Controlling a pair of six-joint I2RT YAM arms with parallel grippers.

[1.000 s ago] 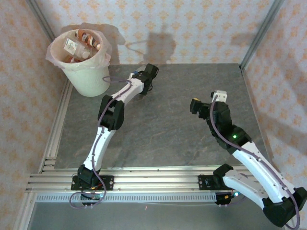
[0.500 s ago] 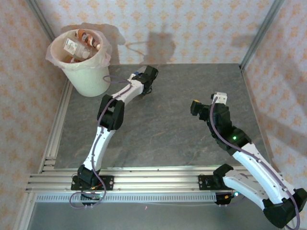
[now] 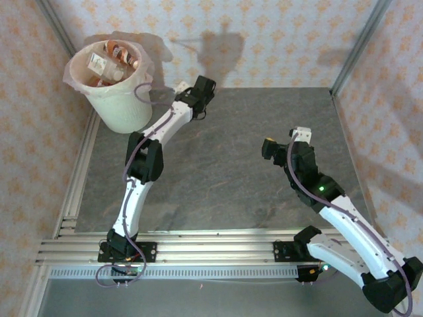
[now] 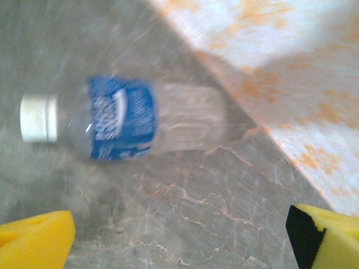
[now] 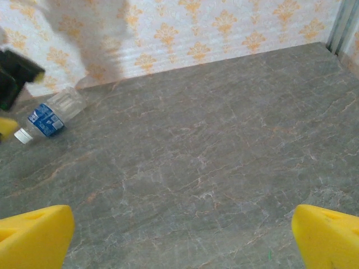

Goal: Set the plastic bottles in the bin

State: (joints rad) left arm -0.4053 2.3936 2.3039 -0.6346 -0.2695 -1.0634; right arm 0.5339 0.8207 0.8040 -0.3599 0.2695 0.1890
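Observation:
A clear plastic bottle (image 4: 123, 119) with a blue label and a white cap lies on its side on the grey table, close to the back wall. It is also in the right wrist view (image 5: 49, 117), at the far left. My left gripper (image 4: 179, 238) hangs over it, open, with the bottle lying free beyond its yellow fingertips (image 4: 33, 238). From above, the left gripper (image 3: 201, 98) is just right of the bin (image 3: 122, 109), a white bucket with a pink liner that holds several bottles (image 3: 109, 63). My right gripper (image 3: 284, 140) is open over bare table at mid right (image 5: 179, 235).
The patterned back wall (image 3: 264, 39) stands right behind the bottle. Metal frame posts (image 3: 353, 46) rise at the back corners, and a rail (image 3: 79, 172) runs along the table's left edge. The left arm's cable (image 3: 149, 89) loops beside the bin.
The left arm has stretched up and back toward the wall, its gripper a little higher and nearer the bin. The right arm has hardly moved.

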